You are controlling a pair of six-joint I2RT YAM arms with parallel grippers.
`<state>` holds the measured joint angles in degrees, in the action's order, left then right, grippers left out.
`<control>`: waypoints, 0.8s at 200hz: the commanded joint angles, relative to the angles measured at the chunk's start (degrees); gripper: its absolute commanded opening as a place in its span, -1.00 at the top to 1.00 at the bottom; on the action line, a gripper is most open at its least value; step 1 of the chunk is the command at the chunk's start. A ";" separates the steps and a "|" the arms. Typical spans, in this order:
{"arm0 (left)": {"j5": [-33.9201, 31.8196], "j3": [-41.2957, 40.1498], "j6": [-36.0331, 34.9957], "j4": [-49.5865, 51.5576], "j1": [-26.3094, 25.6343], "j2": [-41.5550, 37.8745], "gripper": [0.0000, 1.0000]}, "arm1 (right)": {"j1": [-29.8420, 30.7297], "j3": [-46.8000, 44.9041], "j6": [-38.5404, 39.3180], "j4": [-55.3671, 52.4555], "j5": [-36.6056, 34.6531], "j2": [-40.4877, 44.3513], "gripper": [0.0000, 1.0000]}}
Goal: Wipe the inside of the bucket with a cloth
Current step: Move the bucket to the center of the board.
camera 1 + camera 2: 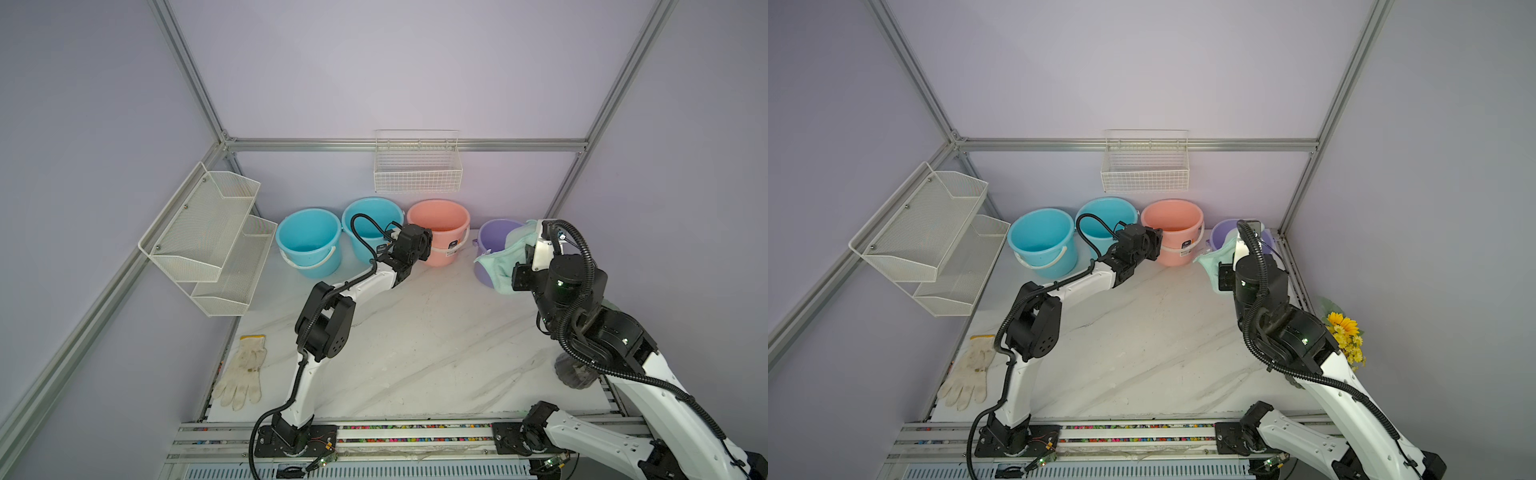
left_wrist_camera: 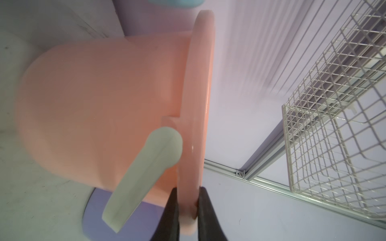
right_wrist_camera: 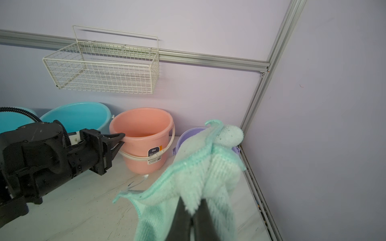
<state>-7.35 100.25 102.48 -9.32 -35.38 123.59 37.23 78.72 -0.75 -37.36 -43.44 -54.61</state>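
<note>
A pink bucket [image 1: 438, 224] [image 1: 1173, 224] stands at the back of the table with its white handle [image 2: 144, 173] down. My left gripper [image 2: 188, 189] [image 3: 123, 138] is shut on its near rim, one finger inside and one outside. The mint-green cloth [image 3: 198, 167] [image 1: 505, 257] hangs bunched from my right gripper [image 3: 193, 202], which is shut on it. The cloth is in the air to the right of the pink bucket, in front of a purple bucket [image 1: 492, 237] [image 3: 188, 133] and partly covering it.
Two blue buckets [image 1: 309, 237] [image 1: 370, 220] stand left of the pink one. A wire basket [image 1: 417, 170] hangs on the back wall and a mesh shelf [image 1: 208, 232] on the left wall. A dirty white glove [image 1: 243, 374] lies front left. Yellow flowers [image 1: 1343, 332] stand at the right edge.
</note>
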 commanded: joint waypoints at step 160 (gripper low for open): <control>32.59 -38.72 -29.42 26.40 1.99 -40.99 0.64 | -0.23 4.69 0.27 -1.49 -1.27 -1.88 1.00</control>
<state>19.51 64.38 83.07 3.62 -35.33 89.21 37.23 81.62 -0.78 -38.70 -44.07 -56.31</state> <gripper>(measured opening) 0.174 0.048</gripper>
